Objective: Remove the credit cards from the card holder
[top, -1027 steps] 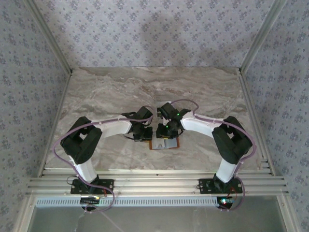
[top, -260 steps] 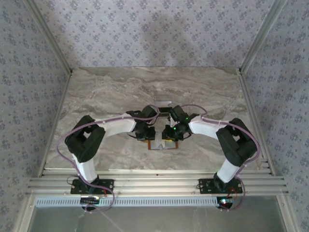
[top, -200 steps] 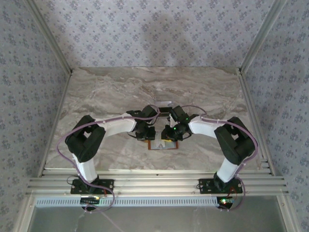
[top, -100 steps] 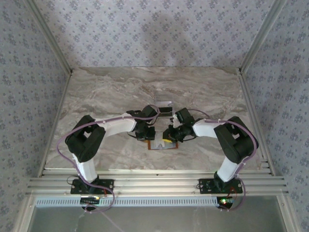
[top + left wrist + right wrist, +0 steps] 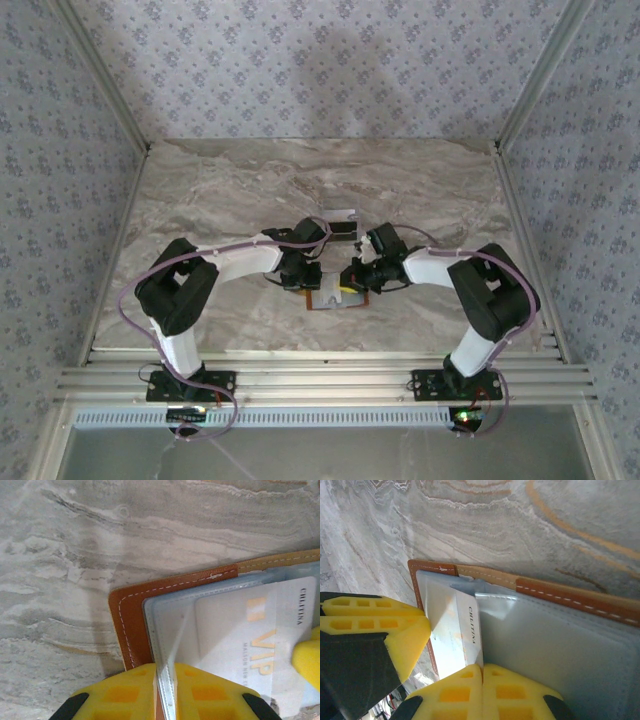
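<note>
- The pale card carried gold letters "VIP". Along one short edge was a small black word, about "CHLTTNA". The small line under "VIP" was too faint to read.
- This card lay partly under a clear pocket inside the open tan card holder, which rested flat on the marble table.
- The left gripper was closed on the holder's grey lining flap.
- The right gripper was closed together on the edge of the pale card.
- A small box-like stand stood on the table beyond the holder, apart from it.
</note>
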Action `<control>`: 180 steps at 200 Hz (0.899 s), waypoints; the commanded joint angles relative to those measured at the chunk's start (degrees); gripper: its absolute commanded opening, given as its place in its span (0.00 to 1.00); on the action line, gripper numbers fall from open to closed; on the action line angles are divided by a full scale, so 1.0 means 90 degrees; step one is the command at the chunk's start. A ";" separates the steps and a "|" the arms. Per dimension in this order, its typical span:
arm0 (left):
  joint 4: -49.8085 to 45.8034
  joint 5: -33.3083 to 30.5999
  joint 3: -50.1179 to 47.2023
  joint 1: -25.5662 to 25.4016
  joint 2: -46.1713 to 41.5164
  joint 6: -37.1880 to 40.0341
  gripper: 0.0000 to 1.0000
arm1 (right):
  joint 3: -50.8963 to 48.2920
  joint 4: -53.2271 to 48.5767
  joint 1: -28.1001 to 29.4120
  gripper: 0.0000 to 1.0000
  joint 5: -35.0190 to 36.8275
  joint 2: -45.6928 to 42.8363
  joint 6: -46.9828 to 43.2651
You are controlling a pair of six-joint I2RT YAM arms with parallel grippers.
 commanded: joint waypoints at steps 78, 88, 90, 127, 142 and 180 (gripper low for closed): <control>-0.0429 -0.0144 0.0099 -0.0043 0.0226 0.0087 0.16 | -0.0039 -0.0876 -0.0395 0.05 0.0264 -0.0433 -0.0707; -0.0431 -0.0152 0.0105 -0.0042 0.0235 0.0091 0.16 | -0.0040 -0.0954 -0.0433 0.05 0.0294 -0.0499 -0.0723; -0.0437 -0.0147 0.0106 -0.0041 0.0235 0.0097 0.16 | -0.0033 -0.0983 -0.0443 0.05 0.0296 -0.0519 -0.0721; -0.0457 -0.0151 0.0155 -0.0041 0.0255 0.0114 0.16 | 0.0038 -0.1475 -0.0623 0.03 0.0373 -0.0947 -0.1207; -0.0467 -0.0152 0.0167 -0.0040 0.0265 0.0118 0.16 | 0.0155 -0.1777 -0.0672 0.00 0.0437 -0.1126 -0.1502; -0.0474 -0.0167 0.0216 -0.0045 0.0230 0.0166 0.16 | 0.0586 -0.2669 -0.0703 0.00 0.0810 -0.1424 -0.2706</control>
